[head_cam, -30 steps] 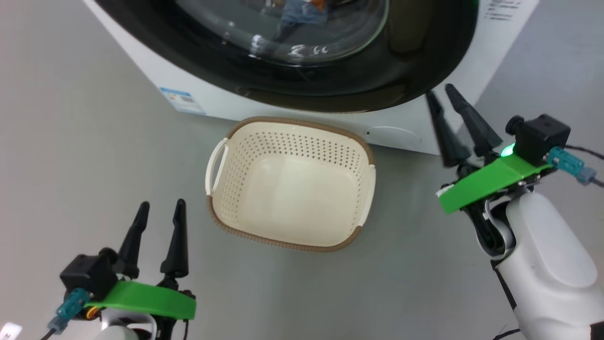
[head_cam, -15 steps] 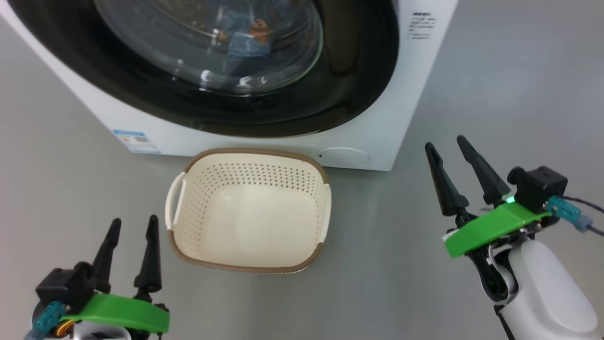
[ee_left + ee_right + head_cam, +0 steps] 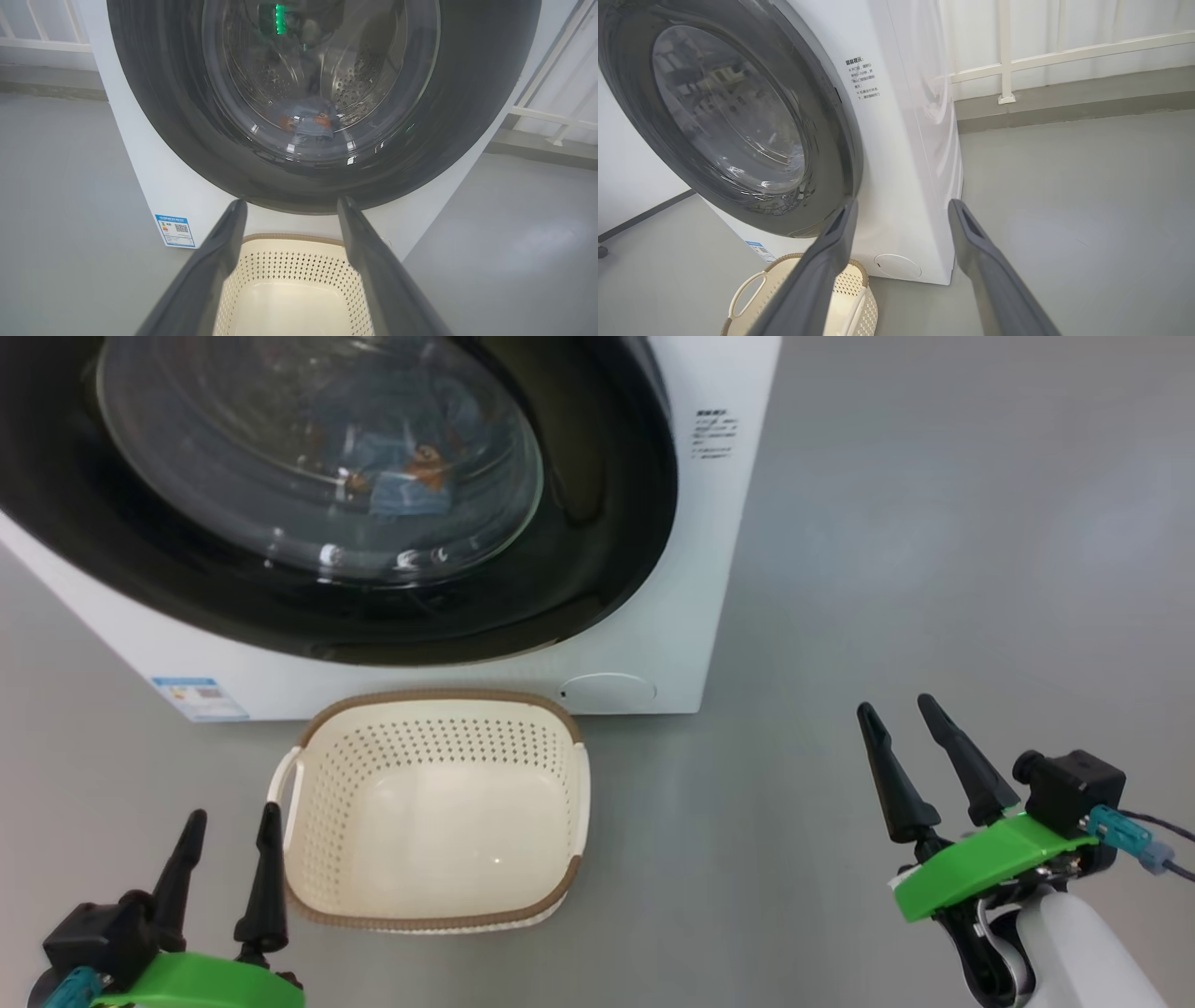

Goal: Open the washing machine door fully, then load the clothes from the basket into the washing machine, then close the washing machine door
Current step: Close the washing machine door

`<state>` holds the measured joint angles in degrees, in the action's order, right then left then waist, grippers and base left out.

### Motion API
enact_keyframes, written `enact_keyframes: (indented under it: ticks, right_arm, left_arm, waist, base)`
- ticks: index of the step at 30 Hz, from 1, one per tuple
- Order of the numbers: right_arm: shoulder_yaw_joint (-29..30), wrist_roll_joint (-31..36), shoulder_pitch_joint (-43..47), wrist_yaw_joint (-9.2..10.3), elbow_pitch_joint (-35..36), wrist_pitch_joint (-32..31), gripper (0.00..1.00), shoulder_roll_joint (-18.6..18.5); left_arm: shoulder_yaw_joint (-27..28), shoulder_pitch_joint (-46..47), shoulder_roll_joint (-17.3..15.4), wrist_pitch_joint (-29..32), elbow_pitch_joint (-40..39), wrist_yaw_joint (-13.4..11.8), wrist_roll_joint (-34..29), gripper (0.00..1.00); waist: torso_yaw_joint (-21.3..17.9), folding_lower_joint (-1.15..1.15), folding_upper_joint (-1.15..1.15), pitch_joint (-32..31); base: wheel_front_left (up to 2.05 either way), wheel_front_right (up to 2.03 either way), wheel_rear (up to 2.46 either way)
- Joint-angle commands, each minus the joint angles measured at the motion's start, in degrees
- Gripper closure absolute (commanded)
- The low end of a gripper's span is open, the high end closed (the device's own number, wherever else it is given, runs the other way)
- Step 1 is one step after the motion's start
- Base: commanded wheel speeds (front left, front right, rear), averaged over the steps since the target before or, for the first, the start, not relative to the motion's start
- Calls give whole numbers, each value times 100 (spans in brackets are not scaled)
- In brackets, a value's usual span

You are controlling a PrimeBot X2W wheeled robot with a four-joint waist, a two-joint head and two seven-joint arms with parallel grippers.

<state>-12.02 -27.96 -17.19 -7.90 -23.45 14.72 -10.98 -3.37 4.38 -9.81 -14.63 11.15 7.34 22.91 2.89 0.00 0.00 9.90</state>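
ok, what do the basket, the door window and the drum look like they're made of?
Basket: likely moulded plastic, being matte cream with punched holes; brown woven-look rim.
Washing machine door window: clear glass by its sharp highlights, though plastic can't be ruled out. Its ring: glossy black, probably plastic.
Drum: shiny perforated metal, likely stainless steel.

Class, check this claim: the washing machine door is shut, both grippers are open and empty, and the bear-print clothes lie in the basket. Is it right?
No. The head view shows the basket empty; the clothes lie inside the washing machine, behind its shut door. The left gripper and right gripper are open and empty.
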Motion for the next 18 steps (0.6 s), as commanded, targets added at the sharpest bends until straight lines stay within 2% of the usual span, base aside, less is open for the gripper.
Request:
enact_keyframes:
  ticks: [1, 18]
  right_arm:
    - [-86, -10, 112, 42, 163, 28, 0, 5]
    - [170, 5, 744, 42, 250, 28, 0, -58]
  left_arm:
    - [237, 37, -148, -37, -98, 14, -37, 0]
    - [474, -317, -215, -37, 43, 14, -54, 0]
  waist:
    - [-182, 0, 0, -168]
    - [-668, 0, 0, -562]
  base:
    - [0, 0, 0]
    - [0, 0, 0]
